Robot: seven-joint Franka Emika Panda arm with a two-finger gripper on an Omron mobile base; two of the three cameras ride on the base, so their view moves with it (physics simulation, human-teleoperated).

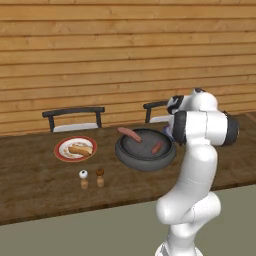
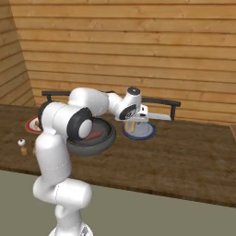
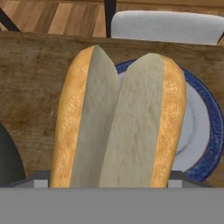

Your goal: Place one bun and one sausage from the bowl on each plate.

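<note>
Red-rimmed plate (image 1: 62, 151) already holds a bun and sausage. Pincer (image 2: 134, 123) grips a split bun (image 3: 118, 122) above the blue-rimmed plate (image 3: 209, 144); two sausages (image 1: 129, 134) remain in the bowl (image 1: 145, 159).

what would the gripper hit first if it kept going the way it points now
Probably the blue-rimmed plate. The gripper carries a split bun and points down at that plate on the table, so the bun's end would likely touch first. The depth between them is unclear.
</note>
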